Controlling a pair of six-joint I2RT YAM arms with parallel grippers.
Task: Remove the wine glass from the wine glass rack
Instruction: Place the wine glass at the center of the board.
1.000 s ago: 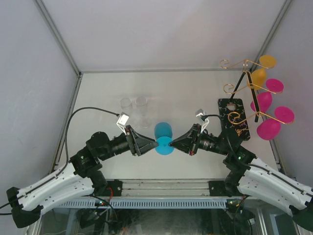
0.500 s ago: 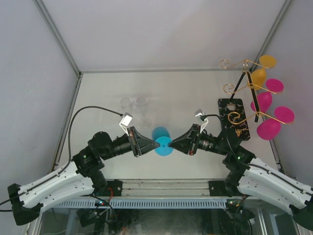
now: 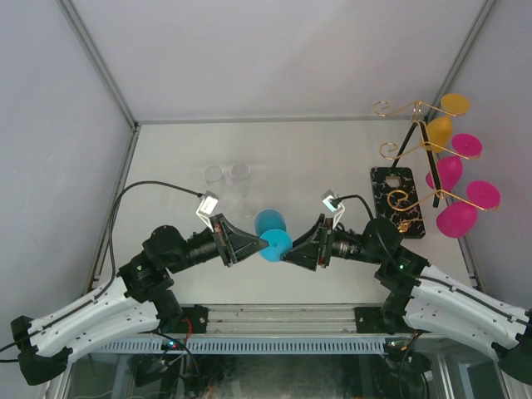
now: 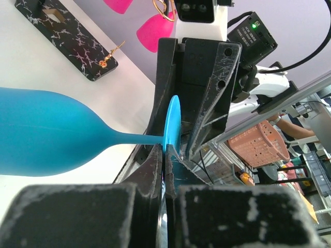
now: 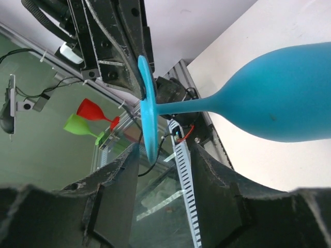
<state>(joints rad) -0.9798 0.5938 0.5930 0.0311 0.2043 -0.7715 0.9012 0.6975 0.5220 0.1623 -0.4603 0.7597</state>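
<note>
Wine glass, one blue, in left gripper — three on rack

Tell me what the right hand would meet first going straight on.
The foot of the blue wine glass, right at its open fingers; just behind, probably the left hand holding it.

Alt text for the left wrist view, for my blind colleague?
A blue wine glass is held sideways, its foot pinched edge-on in the left jaws. The right jaws stand open around that foot; the rack's black marbled base lies behind.
</note>
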